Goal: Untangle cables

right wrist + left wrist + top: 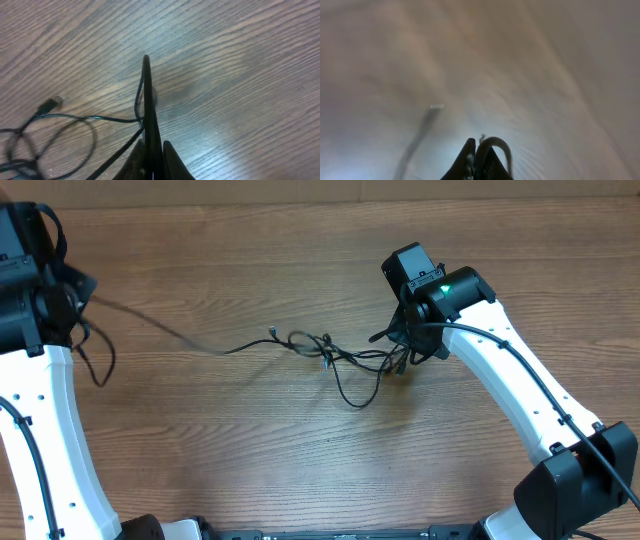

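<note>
Cables [330, 355] lie in a loose black tangle at the middle of the wooden table [250, 470]. Nearest, one loop [355, 398] sags out of the knot toward the near edge. Just right of the tangle, the right gripper [402, 355] is above the tabletop and meets the knot's right end. In its own wrist view the fingers [148, 105] are pressed together with thin black strands pinched against them, and a small plug [50, 105] lies on the wood to the left. Farther off, a single strand [160, 327] runs from the tangle to the far left, straight to the left gripper [80, 292]. That wrist view is blurred, but its fingers [465, 160] look closed, with a cable curling out from between them.
</note>
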